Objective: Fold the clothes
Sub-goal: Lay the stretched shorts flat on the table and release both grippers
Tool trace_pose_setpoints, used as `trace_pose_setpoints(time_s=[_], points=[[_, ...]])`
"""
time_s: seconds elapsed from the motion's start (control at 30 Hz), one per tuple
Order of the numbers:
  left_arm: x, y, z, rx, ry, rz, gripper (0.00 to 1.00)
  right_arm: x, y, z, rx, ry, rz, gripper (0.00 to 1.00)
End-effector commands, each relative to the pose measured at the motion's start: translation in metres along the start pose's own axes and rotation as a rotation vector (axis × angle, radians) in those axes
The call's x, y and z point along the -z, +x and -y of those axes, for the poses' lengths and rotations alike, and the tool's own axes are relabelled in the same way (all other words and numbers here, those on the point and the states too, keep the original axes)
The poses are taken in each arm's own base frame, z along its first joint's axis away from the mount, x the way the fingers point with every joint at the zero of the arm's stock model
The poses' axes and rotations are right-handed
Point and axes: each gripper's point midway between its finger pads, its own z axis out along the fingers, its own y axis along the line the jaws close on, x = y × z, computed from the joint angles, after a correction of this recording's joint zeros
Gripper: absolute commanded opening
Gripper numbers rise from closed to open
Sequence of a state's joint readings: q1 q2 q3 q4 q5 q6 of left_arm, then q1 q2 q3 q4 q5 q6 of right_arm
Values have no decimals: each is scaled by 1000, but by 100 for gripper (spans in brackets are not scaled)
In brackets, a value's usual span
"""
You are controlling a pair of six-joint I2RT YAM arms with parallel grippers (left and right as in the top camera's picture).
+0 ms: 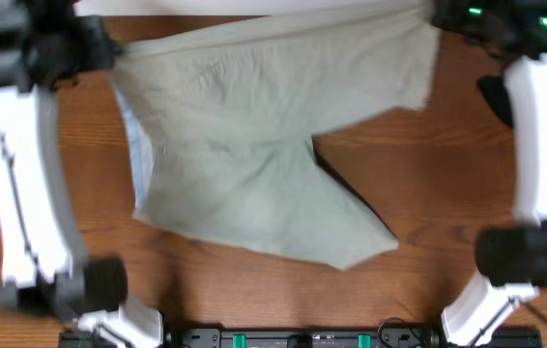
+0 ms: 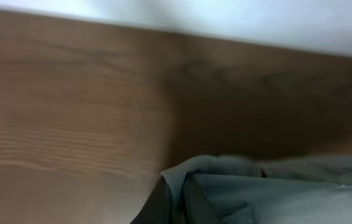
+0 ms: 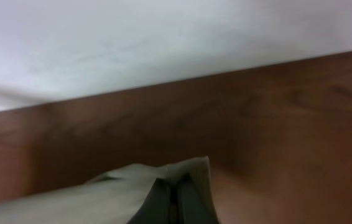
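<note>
fold start: left gripper (image 2: 175,200) and right gripper (image 3: 172,196) each clamp a far corner of the shorts (image 1: 254,145); next, open both grippers and let the shorts drop onto the table.

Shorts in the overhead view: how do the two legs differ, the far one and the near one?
The far leg is pinched at its corner by the right end effector; nothing holds the near leg. The far leg runs along the far edge of the table, while the near leg slants toward the near edge and narrows to a point. Both are the same pale khaki cloth of one pair of shorts.
</note>
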State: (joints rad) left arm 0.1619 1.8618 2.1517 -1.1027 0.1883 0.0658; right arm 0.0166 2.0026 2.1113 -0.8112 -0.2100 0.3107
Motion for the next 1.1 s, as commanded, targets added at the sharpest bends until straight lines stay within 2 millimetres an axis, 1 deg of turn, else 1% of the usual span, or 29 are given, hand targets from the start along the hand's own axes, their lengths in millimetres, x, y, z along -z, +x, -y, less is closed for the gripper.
trace_pose_setpoints(time_s=[0.0, 0.03, 0.07, 0.1, 0.13, 0.2, 0.23, 0.33, 0.43, 0.53, 0.67, 0.73, 0.83, 0.93, 1.07], points=[[-69, 3, -30, 13, -62, -60, 31, -59, 7, 9, -9, 10, 6, 11], [-86, 5, -37, 19, -75, -72, 51, -75, 9, 10, 8, -6, 13, 22], [-102, 11, -46, 34, -102, -96, 68, -89, 12, 10, 26, -24, 10, 35], [-110, 17, -55, 51, -126, -122, 70, -97, 17, 10, 25, -40, -2, 45], [-113, 23, -61, 62, -142, -146, 70, -101, 22, 12, 18, -57, -24, 50], [-107, 35, -73, 78, -176, -190, 70, -100, 32, 18, 5, -64, -73, 54], [-101, 38, -77, 87, -184, -201, 72, -95, 35, 22, 11, -57, -90, 55], [-78, 45, -84, 109, -194, -224, 72, -80, 45, 36, 24, -25, -154, 56], [-53, 52, -82, 118, -197, -246, 73, -62, 59, 46, 33, 3, -228, 56], [-31, 58, -73, 123, -175, -263, 74, -49, 81, 53, 40, 25, -328, 56], [-8, 70, -65, 137, -158, -299, 74, -34, 119, 59, 27, 50, -492, 54], [2, 80, -62, 141, -157, -334, 74, -27, 135, 59, 40, 53, -562, 53], [19, 98, -57, 149, -154, -404, 74, -19, 149, 56, 91, 45, -628, 50], [27, 116, -54, 163, -151, -482, 74, -15, 156, 54, 103, 43, -657, 49], [20, 145, -52, 217, -153, -598, 74, -13, 158, 53, 100, 41, -670, 48]])
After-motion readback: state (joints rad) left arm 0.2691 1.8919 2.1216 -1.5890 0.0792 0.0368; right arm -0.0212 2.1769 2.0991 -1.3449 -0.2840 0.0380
